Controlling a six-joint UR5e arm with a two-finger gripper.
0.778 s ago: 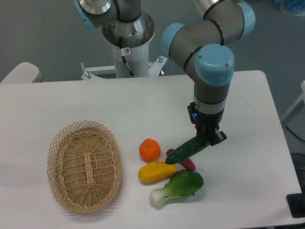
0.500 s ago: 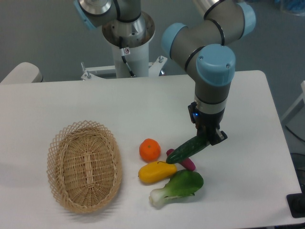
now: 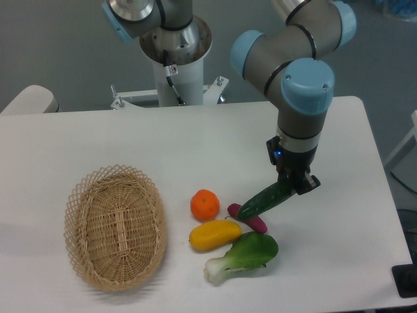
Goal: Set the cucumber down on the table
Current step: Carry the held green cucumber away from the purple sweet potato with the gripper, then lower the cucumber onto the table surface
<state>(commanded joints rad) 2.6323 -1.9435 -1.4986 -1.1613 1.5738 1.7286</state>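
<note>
Grey-blue floor (image 3: 58, 45) behind the white counter (image 3: 130, 143), evenly lit. Pale rounded furniture piece (image 3: 29, 99) at far left edge. Dark object (image 3: 405, 280) near right corner, unclear. White frame piece (image 3: 405, 147) at right edge.

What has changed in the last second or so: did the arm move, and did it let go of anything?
The gripper shifted to the right in the image, carrying the cucumber with it; the jaws stay shut on its upper end, nothing released. The cucumber's lower tip still overlaps the eggplant. The orange, yellow vegetable, bok choy and basket have not moved.
</note>
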